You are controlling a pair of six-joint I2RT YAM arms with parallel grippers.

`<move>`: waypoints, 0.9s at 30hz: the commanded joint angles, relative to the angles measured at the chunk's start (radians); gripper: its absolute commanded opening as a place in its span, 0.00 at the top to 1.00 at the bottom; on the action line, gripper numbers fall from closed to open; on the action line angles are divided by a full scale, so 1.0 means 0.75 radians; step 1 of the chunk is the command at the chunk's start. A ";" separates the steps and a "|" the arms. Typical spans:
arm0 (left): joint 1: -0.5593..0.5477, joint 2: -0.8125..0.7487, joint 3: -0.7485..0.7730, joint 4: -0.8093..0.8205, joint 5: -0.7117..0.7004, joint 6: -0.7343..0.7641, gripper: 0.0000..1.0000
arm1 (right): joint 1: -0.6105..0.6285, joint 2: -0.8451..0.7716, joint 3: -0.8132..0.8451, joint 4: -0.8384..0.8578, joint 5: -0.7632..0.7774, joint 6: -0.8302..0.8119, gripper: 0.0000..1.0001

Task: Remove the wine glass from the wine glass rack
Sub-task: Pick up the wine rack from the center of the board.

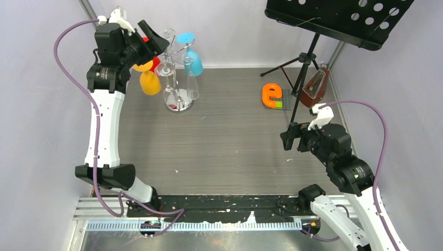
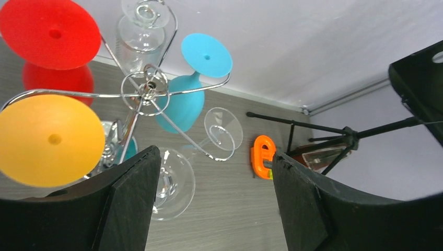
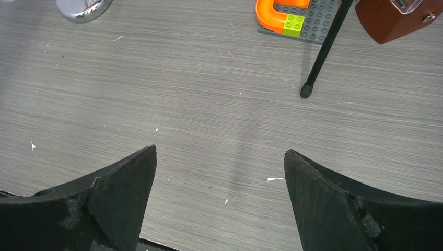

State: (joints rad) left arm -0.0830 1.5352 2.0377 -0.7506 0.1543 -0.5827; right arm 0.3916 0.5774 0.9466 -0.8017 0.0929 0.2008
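At far left we note the left gripper (image 1: 154, 37) raised beside the top of the wine glass rack (image 2: 150, 84), its fingers spread and gripping nothing. The rack stands at the back left of the table (image 1: 219, 141). An orange glass (image 2: 49, 138), a red glass (image 2: 49, 32), three clear glasses and a blue glass (image 1: 192, 61) hang upside down from its arms. A clear one hangs just below the spread fingers. At right, the right gripper (image 1: 286, 138) hovers over the table, fingers wide apart, holding nothing.
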 commanded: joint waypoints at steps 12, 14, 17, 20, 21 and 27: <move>0.199 0.157 -0.021 0.288 0.467 -0.352 0.31 | 0.003 -0.028 -0.029 0.041 0.000 -0.008 0.02; 0.206 0.178 -0.021 0.299 0.480 -0.379 0.31 | 0.004 -0.027 -0.026 0.042 -0.001 -0.005 0.02; 0.212 0.217 -0.023 0.327 0.520 -0.420 0.33 | 0.004 -0.019 -0.018 0.042 -0.004 -0.002 0.02; 0.217 0.240 -0.035 0.366 0.549 -0.452 0.34 | 0.003 -0.016 -0.020 0.041 -0.002 -0.004 0.02; 0.217 0.243 -0.040 0.376 0.556 -0.460 0.35 | 0.004 -0.016 -0.021 0.042 0.000 -0.004 0.02; 0.219 0.271 -0.053 0.397 0.555 -0.479 0.39 | 0.004 -0.014 -0.025 0.041 0.001 0.003 0.02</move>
State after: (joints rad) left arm 0.0727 1.7313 1.9995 -0.5240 0.5358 -0.9180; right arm 0.3916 0.5671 0.9195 -0.8009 0.0917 0.2012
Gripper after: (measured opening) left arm 0.624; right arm 0.981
